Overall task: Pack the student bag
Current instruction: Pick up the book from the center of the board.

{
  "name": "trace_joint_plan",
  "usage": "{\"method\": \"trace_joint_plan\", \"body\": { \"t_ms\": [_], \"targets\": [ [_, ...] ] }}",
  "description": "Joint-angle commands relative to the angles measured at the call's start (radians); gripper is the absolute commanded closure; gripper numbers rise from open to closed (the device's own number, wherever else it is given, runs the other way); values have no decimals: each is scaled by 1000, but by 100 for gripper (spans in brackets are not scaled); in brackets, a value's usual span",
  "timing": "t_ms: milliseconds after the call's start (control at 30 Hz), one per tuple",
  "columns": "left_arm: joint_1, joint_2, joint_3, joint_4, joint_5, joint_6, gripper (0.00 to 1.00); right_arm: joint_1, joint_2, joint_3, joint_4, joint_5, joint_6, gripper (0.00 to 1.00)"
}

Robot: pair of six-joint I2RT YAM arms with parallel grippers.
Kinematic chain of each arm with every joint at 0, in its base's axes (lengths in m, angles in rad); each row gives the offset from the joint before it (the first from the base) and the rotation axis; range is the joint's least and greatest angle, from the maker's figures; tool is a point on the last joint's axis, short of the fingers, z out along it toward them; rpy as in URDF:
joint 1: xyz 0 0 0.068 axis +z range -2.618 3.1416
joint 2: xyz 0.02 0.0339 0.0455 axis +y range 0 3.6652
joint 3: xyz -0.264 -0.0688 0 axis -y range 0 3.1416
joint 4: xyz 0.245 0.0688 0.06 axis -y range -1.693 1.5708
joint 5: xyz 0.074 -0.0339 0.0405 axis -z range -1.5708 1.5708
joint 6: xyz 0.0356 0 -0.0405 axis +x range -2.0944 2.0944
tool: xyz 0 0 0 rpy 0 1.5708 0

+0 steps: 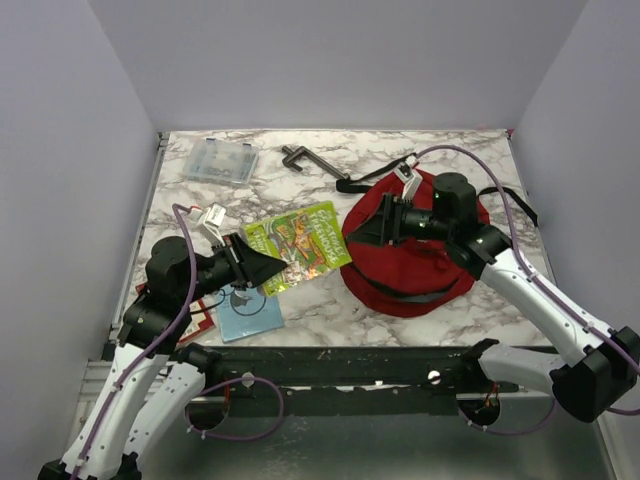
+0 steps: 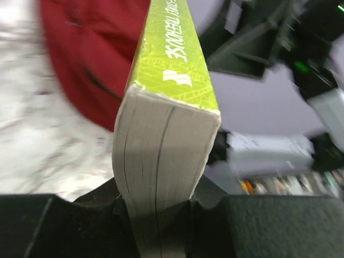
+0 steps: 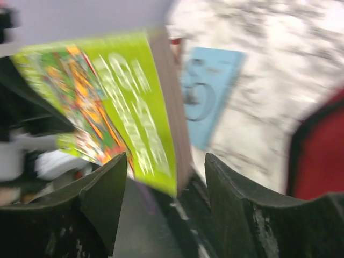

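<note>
The student bag, a red backpack with black straps, lies at the right of the table. My left gripper is shut on the lower edge of a thick green book and holds it tilted above the table, left of the bag. In the left wrist view the gripper clamps the book's page block, with the bag behind. My right gripper hovers over the bag's left side, open, facing the book. In the right wrist view the book's corner shows between the gripper's spread jaws without contact.
A light blue booklet lies on the table below the green book and also shows in the right wrist view. A clear plastic case and a black clamp-like object lie at the back. A red item sits under the left arm.
</note>
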Motion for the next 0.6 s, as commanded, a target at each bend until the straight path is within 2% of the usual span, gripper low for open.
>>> {"method": "trace_joint_plan", "body": {
  "t_ms": [0,100,167,300,467,567],
  "targets": [
    [2,-5,76,-290,-486,88,100,0,-22,24,-486,473,-232,36],
    [2,-2,62,-292,-527,87,100,53,-10,28,-603,610,-271,32],
    [3,14,53,-278,-513,90,100,144,22,46,-678,774,-272,26],
    [2,49,39,-254,-475,82,100,332,140,126,-812,1011,-244,25],
    [2,61,5,-223,-431,65,100,414,208,155,-866,1151,-238,26],
    [2,54,-16,-210,-414,53,100,436,223,168,-874,1195,-241,34]
  ]
}}
